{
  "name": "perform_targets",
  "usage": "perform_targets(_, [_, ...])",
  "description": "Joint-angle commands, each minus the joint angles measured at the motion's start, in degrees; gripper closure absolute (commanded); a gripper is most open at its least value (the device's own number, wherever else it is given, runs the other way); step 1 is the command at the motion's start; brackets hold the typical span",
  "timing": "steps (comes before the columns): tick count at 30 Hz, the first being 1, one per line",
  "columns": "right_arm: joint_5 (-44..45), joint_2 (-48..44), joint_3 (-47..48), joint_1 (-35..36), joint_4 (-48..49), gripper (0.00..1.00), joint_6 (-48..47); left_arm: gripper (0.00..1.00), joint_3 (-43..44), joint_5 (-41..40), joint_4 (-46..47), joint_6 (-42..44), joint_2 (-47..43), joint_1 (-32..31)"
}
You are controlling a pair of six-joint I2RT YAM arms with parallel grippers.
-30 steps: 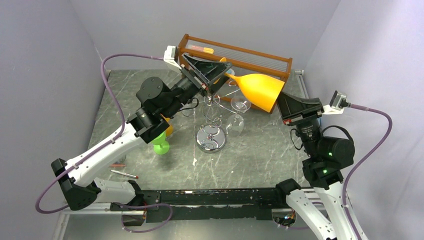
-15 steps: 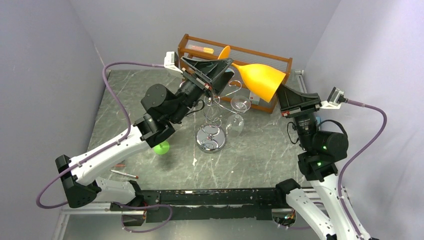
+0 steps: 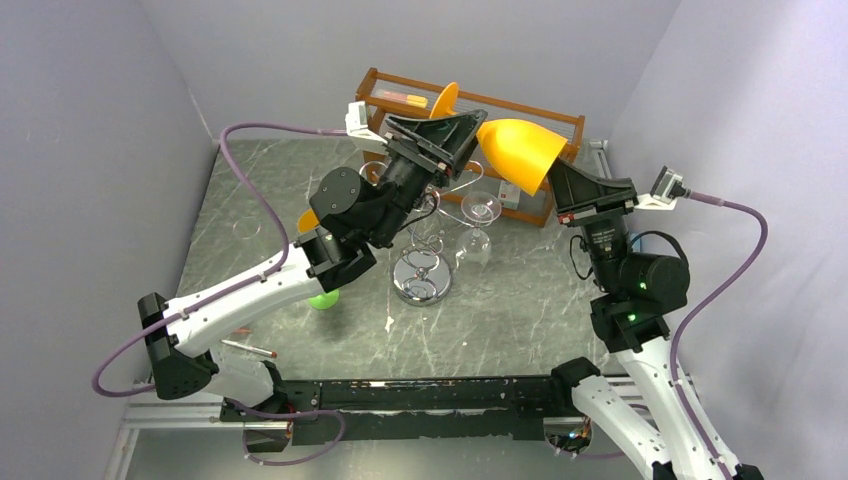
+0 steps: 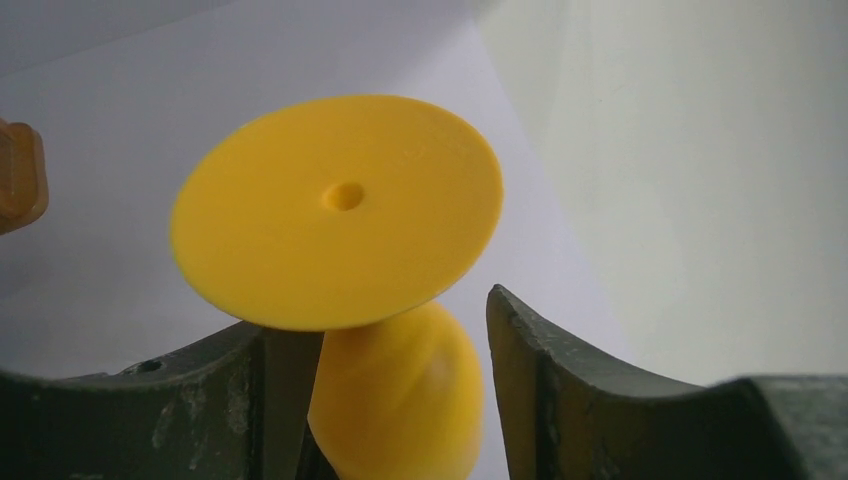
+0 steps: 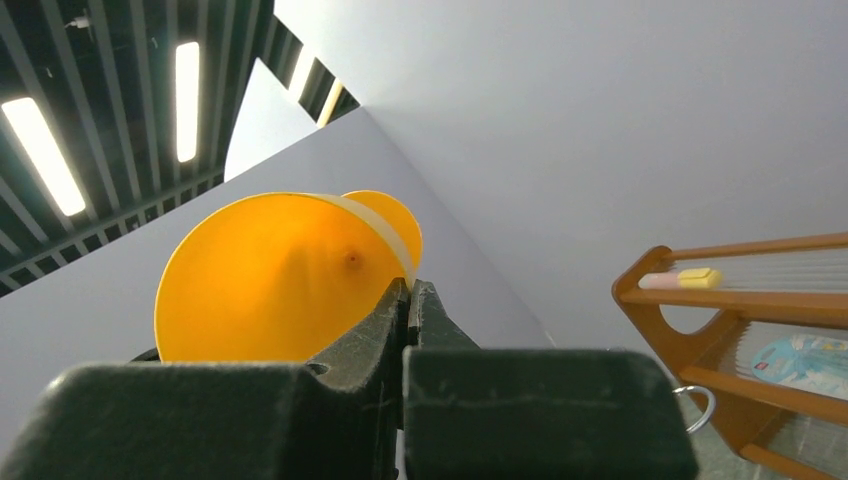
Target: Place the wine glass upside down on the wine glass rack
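top external: wine glass (image 3: pixel 515 148), yellow and opaque, is up in the air over the back of the table (image 3: pixel 500 320). it lies roughly on its side, foot toward the rear left and bowl mouth toward the right. it sits above and behind the wine glass rack (image 3: pixel 421 278) and in front of the brown wooden shelf (image 3: pixel 520 115), clear of both. left gripper (image 3: pixel 465 128) reaches in at the stem end, right gripper (image 3: pixel 551 167) at the bowl rim. the rack stands mid-table on its round shiny base, and one clear glass hangs from its right-hand arms. a green object (image 3: pixel 322 298) shows partly under the left arm (shape not readable). a thin red pen (image 3: pixel 250 348) lies near the front left. left wrist: the glass's flat round foot (image 4: pixel 335 210) faces the lens, with the stem swelling below it. left gripper (image 4: pixel 395 315) has its jaws partway apart, one finger (image 4: pixel 540 390) on each side of that swelling and close to it. cannot tell whether they press on it. right wrist: right gripper (image 5: pixel 410 290) has its jaws closed together on the thin rim of the bowl, so the glass is pinched there. the bowl's inside (image 5: pixel 270 280) opens toward the camera, and the foot peeks out behind it. the wooden shelf (image 5: pixel 740 300) is at lower right, with a small pink-and-yellow item (image 5: pixel 690 278) on its top ledge.
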Motion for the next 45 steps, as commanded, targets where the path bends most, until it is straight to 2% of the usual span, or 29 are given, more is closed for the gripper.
perform_targets(1, [-0.6,0.2,0.3,-0.1,2.8,1.00,-1.7,0.37,3.6,-8.5,1.5,3.6,0.8,-2.1])
perform_targets(3, [-1.4,-0.1,-0.1,-0.1,3.1,1.00,-2.1,0.39,3.2,-11.1,4.1,5.8,0.8,-3.3])
perform_targets(6, [-1.9,-0.7,-0.9,-0.1,3.1,1.00,-2.7,0.46,3.7,-12.4,6.3,7.4,1.4,-4.0])
perform_targets(15, [-6.9,-2.4,-0.3,-0.1,-0.9,1.00,-5.0,0.93,2.2,-8.3,14.7,16.3,0.9,-4.0])
perform_targets(16, [-6.9,-2.8,-0.3,-0.1,-1.6,1.00,-4.9,0.95,2.4,-7.0,15.2,17.4,1.0,-4.0])
perform_targets(18, [-6.2,-3.9,-0.2,-0.1,-4.1,1.00,-4.8,0.95,3.0,-4.5,15.4,19.0,1.0,-4.0])
perform_targets(22, [-1.6,-7.5,-0.1,-0.1,-11.3,0.72,-4.9,0.95,0.9,-1.2,17.8,22.6,-0.5,-4.0])
perform_targets(26, [0.9,-9.8,3.0,-0.1,-23.6,0.53,-3.8,0.95,0.9,1.6,15.0,29.0,-2.4,-4.0])
perform_targets(29, [-0.7,-11.6,4.4,0.0,-29.9,0.45,-3.9,0.95,0.5,1.4,13.5,33.2,-4.3,-4.0])
perform_targets(34, [4.0,-15.4,7.9,-0.1,-42.8,0.40,-6.0,0.95,1.5,6.6,9.7,41.5,-6.3,-4.0])
perform_targets(39, [10.4,-10.9,21.4,-0.1,-61.7,0.43,-6.6,0.95,0.3,10.1,3.0,47.9,-9.5,-4.0])
perform_targets(42, [10.2,-5.8,29.7,-0.1,-70.9,0.43,-7.2,0.95,-2.4,13.0,0.0,49.7,-12.0,-4.0])
perform_targets(45, [6.5,-3.8,33.8,0.0,-73.9,0.43,-7.3,0.95,-2.9,20.7,-4.3,52.4,-13.4,-4.0])
